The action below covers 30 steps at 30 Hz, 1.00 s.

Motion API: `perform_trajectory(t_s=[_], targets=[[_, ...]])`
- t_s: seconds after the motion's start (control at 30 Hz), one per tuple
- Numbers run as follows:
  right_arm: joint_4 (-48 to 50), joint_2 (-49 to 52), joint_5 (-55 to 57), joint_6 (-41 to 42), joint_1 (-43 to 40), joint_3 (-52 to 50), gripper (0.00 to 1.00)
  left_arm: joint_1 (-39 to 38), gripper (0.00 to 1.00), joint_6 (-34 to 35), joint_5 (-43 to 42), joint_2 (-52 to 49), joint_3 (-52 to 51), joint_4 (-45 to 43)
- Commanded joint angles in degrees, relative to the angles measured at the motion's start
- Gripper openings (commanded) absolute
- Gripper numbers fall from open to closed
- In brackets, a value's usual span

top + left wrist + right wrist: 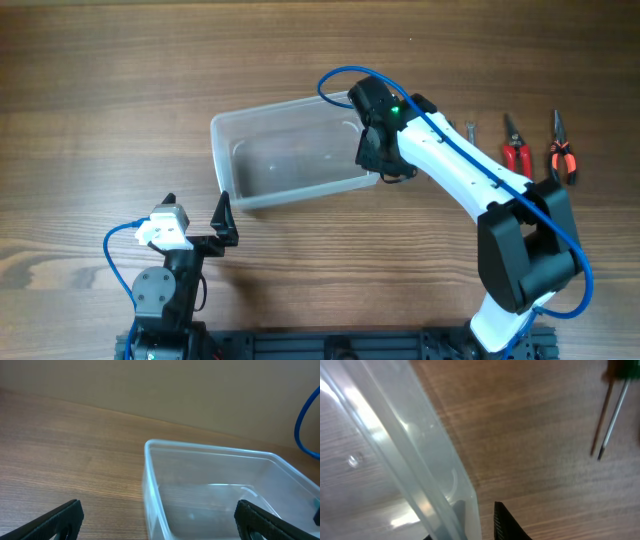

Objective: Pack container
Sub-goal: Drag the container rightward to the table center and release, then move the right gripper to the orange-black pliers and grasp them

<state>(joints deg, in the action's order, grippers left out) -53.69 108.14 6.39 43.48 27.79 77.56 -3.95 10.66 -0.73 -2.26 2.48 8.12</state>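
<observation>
The container is a clear plastic tub lying slightly turned on the wooden table, and nothing shows inside it. My right gripper is at its right wall. In the right wrist view one finger tip shows beside the container wall; the gripper is part open, not yet shut on it. My left gripper is wide open and empty, near the tub's front-left corner. In the left wrist view its fingers frame the container's rim.
Hand tools lie on the table to the right of the tub: red-handled pliers, orange-and-black pliers and a small tool. A screwdriver shaft shows in the right wrist view. A blue cable loops over the right arm.
</observation>
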Motion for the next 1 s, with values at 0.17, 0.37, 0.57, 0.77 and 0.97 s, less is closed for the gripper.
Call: perform_trajectory(t_s=[0.17, 0.37, 0.57, 0.77, 0.97], targets=[[-1.2, -0.6, -0.9, 9.1, -0.5, -1.3, 0.17, 0.3, 1.0, 0.7, 0.2, 0.3, -0.3, 0.0], [-0.4, -0.7, 5.2, 4.2, -0.8, -1.3, 0.31, 0.3, 1.0, 0.7, 0.2, 0.2, -0.3, 0.0], [6.2, -9.1, 5.2, -15.7, -0.9, 0.9, 0.64, 0.3, 1.0, 0.7, 0.2, 0.3, -0.3, 0.0], [8.1, -27.2, 13.6, -18.6, -10.4, 3.0, 0.91, 0.3, 1.0, 0.7, 0.2, 0.3, -0.3, 0.0], [7.3, -28.2, 14.7, -31.8, -33.0, 2.4, 0.91, 0.3, 1.0, 0.7, 0.2, 0.3, -0.3, 0.0]])
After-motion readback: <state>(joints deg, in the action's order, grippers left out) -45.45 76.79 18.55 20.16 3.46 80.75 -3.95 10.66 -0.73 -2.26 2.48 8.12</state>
